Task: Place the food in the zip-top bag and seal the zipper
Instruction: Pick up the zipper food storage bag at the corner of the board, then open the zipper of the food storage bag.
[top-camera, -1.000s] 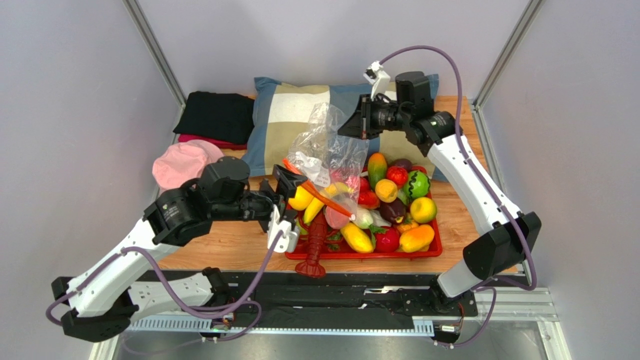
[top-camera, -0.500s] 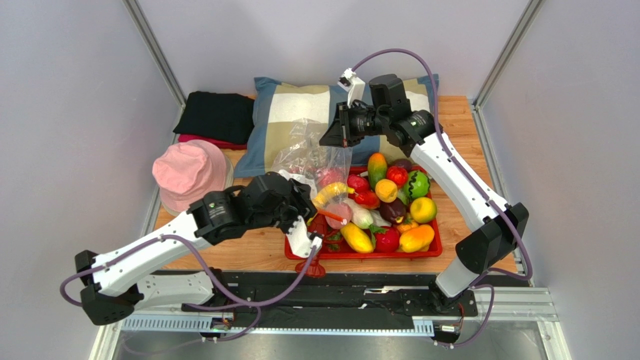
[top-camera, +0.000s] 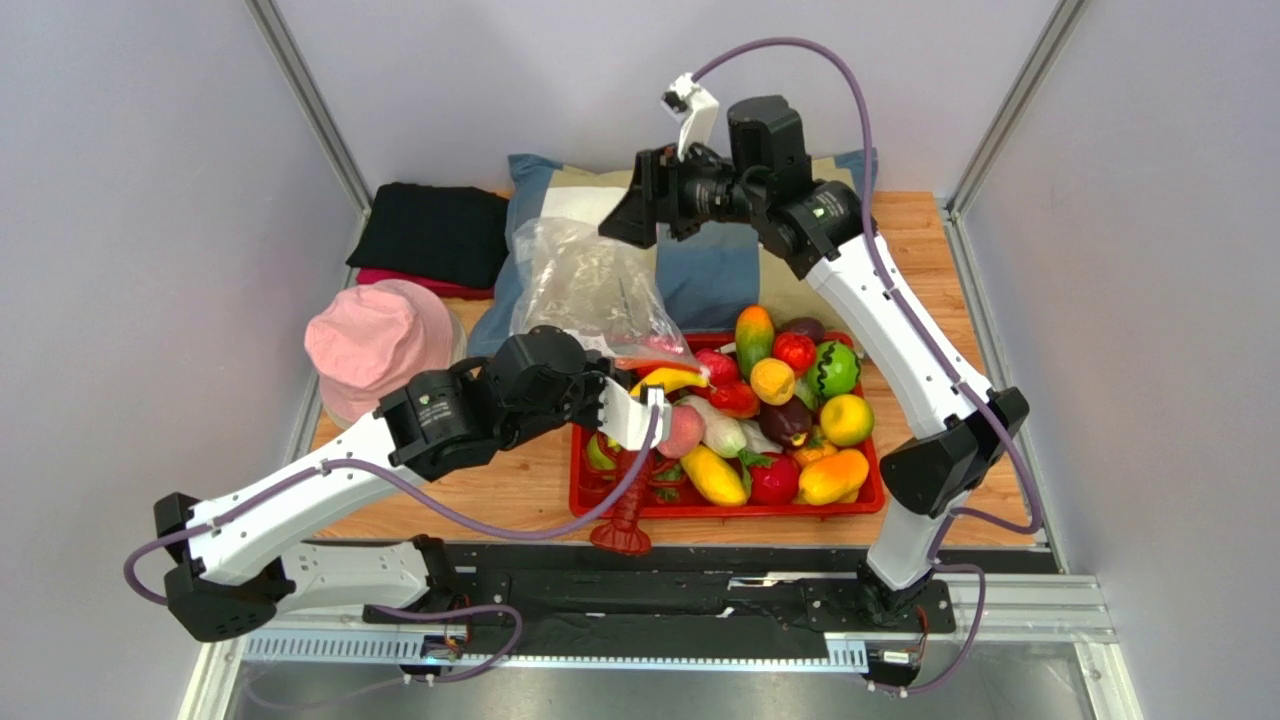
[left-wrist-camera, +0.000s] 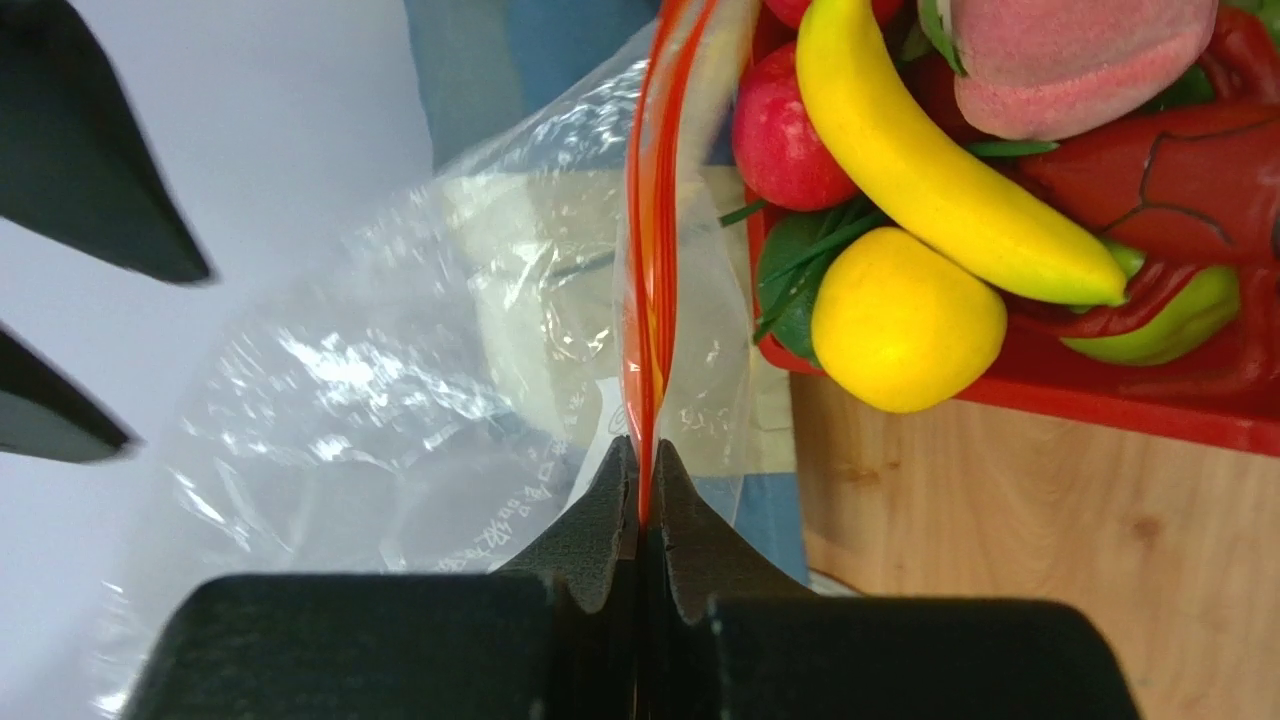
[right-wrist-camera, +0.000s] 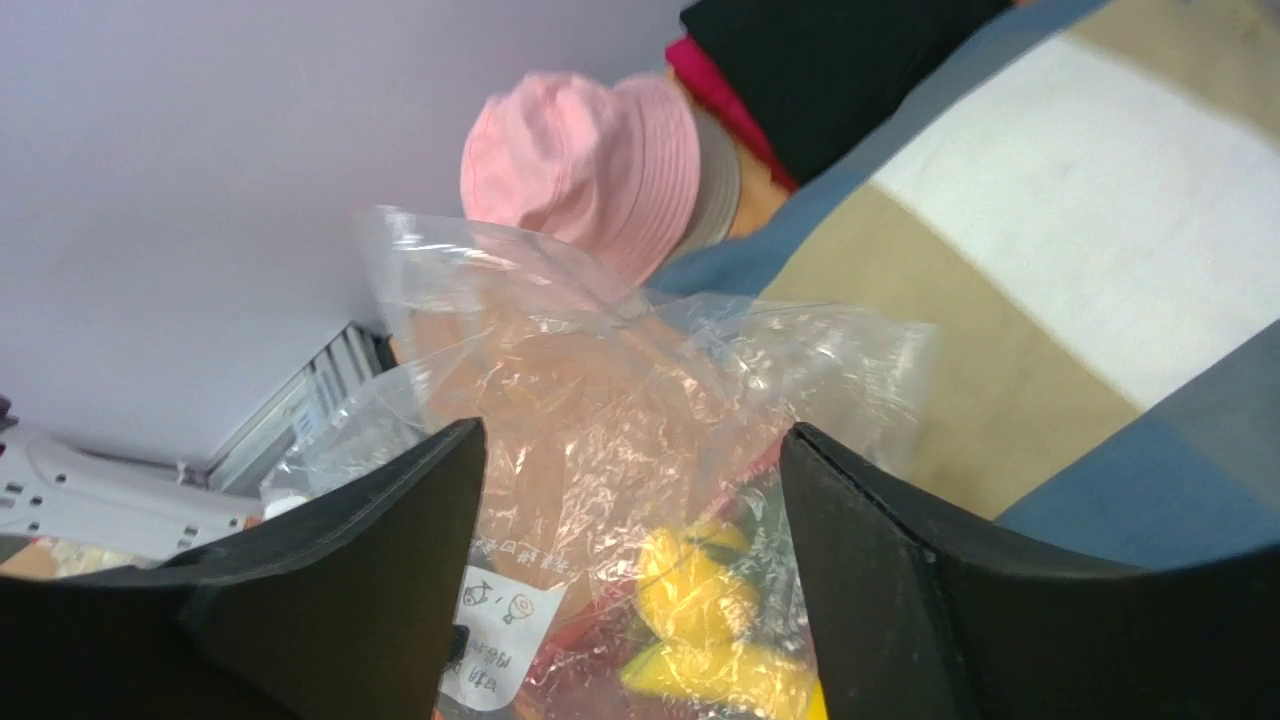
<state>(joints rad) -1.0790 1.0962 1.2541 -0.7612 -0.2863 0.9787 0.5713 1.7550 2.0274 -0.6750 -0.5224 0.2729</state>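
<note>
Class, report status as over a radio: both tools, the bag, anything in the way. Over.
Left tool shut on zipper. Right tool open above zip-top bag, holding nothing. Most food in red tray; banana close beside zipper.

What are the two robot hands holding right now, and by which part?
The left gripper pinches the clear bag by its orange-red zipper strip. The right gripper is open and holds nothing.
</note>
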